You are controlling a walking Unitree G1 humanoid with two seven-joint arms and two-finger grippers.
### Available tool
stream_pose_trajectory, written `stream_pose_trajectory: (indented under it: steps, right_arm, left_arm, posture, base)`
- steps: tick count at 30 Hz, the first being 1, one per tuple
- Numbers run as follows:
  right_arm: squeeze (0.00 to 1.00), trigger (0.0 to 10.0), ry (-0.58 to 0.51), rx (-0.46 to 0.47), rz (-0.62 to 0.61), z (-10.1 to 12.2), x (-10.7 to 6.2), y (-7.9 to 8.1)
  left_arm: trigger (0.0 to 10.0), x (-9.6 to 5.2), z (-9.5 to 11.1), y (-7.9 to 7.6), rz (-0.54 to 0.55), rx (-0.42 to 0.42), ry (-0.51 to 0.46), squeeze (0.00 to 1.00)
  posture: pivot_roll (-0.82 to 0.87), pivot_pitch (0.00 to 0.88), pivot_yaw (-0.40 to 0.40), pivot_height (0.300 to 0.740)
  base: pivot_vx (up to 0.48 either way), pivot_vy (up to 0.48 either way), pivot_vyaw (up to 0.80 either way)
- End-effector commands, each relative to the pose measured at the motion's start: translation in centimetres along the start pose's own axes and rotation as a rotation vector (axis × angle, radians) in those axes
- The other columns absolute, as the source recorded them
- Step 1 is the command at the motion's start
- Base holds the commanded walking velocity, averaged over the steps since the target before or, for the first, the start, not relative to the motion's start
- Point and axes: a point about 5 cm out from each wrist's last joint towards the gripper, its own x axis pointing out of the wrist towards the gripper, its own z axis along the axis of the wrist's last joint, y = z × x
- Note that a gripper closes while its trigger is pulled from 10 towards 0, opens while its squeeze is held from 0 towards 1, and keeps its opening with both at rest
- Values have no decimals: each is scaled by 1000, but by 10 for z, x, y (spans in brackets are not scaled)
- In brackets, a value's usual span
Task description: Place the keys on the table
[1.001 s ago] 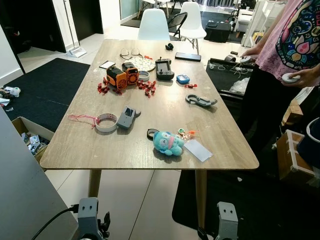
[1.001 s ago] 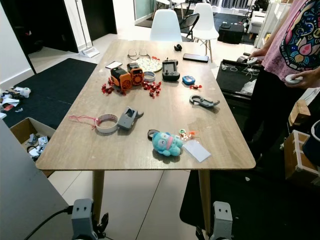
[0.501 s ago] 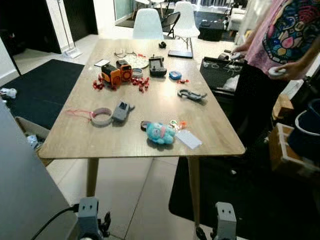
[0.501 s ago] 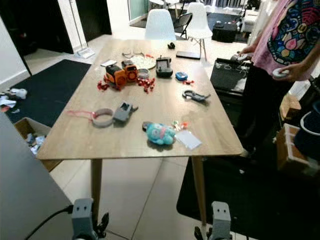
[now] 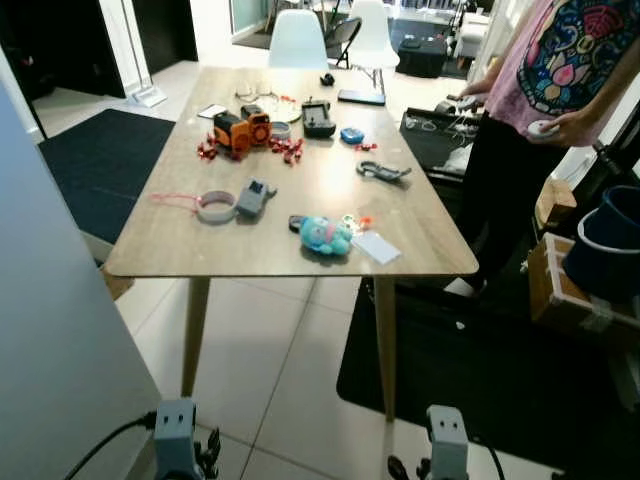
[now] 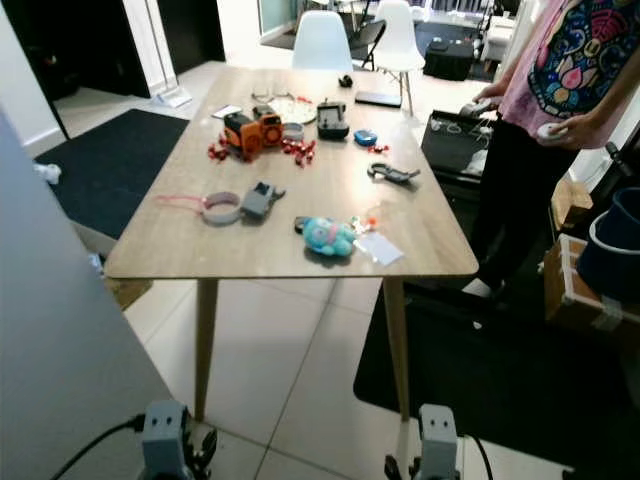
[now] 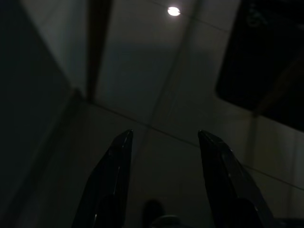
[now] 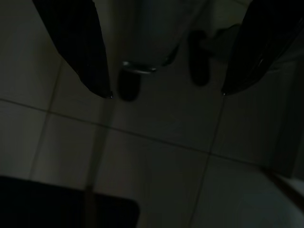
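Left eye view: I'm standing back from the tabletop (image 5: 270, 262), both arms hanging low. My left gripper (image 7: 164, 137) points at the tiled floor (image 7: 142, 85), fingers spread apart and holding nothing. My right gripper (image 8: 164, 92) is the same story: fingers wide, nothing between them, dim tiles below.

The keys (image 5: 352, 222) lie on the tabletop near its front right part, a small bunch with orange bits, sitting between the blue plush toy (image 5: 326, 235) and the white card (image 5: 376, 247), close to both. Too small from here to count keys or rings. By the look of it, the task's goal is already met: the keys rest on the wood and I carry nothing.

My read on handling: a bunch like that is light, hard metal, loose and jangly, so it would swing and slip if pinched by a single blade. If I had to take it up, I'd go for the ring or the thickest cluster, closing firmly. The plush attached or beside it is soft and would squash; I can't tell whether it's joined to the keys.

Further up: a tape roll (image 5: 215, 206), an orange toy (image 5: 241, 130), a carabiner (image 5: 381, 171). A person (image 5: 540, 110) stands at the right edge holding a white controller (image 5: 542, 127).
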Motion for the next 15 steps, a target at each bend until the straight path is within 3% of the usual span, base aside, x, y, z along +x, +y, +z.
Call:
stream_pose_trajectory:
  steps: [1,15]
  right_arm:
    - [0,10000,6,-9,-9,-2,-1,-4]
    - [0,10000,6,-80,34,-1,-1,0]
  left_arm:
    - [10000,0,2,1,2,6,-14,0]
    - [10000,0,1,-1,-5,13,-12,0]
  posture:
    - [55,58,-18,740]
    - [54,53,-20,740]
  base:
    - [0,0,0]
    - [0,0,0]
